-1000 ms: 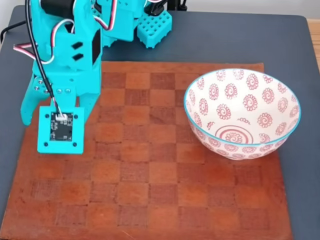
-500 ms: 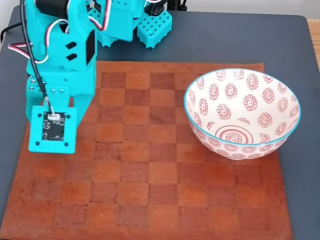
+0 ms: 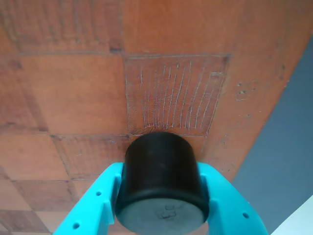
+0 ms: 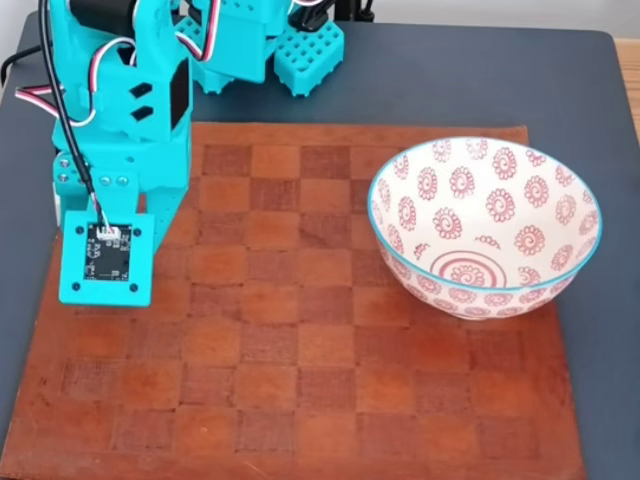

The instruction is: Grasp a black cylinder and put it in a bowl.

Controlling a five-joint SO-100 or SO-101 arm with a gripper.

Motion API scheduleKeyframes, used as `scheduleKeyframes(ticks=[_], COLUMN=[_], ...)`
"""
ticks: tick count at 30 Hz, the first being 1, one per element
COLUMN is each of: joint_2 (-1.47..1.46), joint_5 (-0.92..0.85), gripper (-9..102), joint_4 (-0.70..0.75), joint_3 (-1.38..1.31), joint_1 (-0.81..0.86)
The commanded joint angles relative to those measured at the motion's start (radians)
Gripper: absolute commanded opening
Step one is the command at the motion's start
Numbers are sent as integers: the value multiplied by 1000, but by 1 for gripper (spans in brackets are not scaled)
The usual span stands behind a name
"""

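In the wrist view the black cylinder [image 3: 159,183] stands between my two teal fingers [image 3: 100,196], which press against its left and right sides; my gripper [image 3: 161,171] is shut on it. Under it lies the brown chessboard, near the board's edge. In the fixed view my teal arm [image 4: 125,120] hangs over the board's left side, and its wrist camera plate [image 4: 105,258] covers the gripper and the cylinder. The white bowl [image 4: 440,185] with red spiral flowers and a blue rim sits on the right of the board, well away from the arm.
The chessboard [image 4: 300,380] rests on a dark grey table [image 4: 450,80]. The arm's base and a teal studded block [image 4: 305,50] stand at the back left. Open squares lie between the arm and the bowl.
The arm has shifted left by about half a square since a second ago, then stayed nearly still. The bowl has not moved.
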Motion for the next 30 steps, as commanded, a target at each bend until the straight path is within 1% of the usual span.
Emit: scheduleKeyframes(ticks=[1, 5, 14, 16, 20, 30], joint_2=[23, 23, 23, 25, 83, 249], joint_5=[-5, -5, 17, 46, 104, 351], gripper=[14, 14, 14, 14, 14, 14], joint_4=[12, 80, 370, 436, 446, 448], joint_3=[-46, -104, -397, -463, -512, -420], joint_1=[5, -11, -74, -97, -183, -405])
